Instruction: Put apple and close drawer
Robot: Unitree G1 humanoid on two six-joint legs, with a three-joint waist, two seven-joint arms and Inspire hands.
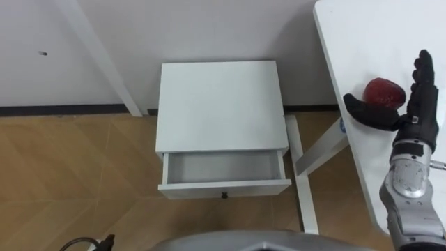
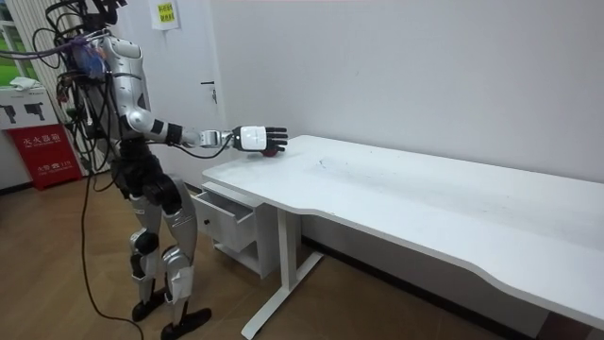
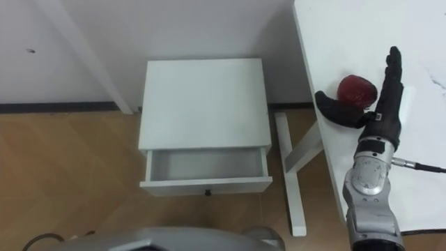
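A dark red apple [image 1: 385, 91] [image 3: 357, 88] lies near the left end of the white desk [image 1: 376, 35]. My right hand [image 1: 412, 97] [image 3: 380, 97] is open beside it, fingers straight along its right side and the thumb spread under its near side. In the room view the right hand [image 2: 260, 138] reaches over the desk's end. A small white cabinet [image 1: 221, 104] stands on the floor left of the desk, and its drawer [image 1: 223, 174] [image 3: 206, 171] is pulled out and empty.
The desk's white leg and foot [image 1: 304, 167] stand just right of the cabinet. A white slanted beam [image 1: 104, 63] runs along the wall at the left. Wooden floor surrounds the cabinet. A red sign [image 2: 45, 156] stands behind me.
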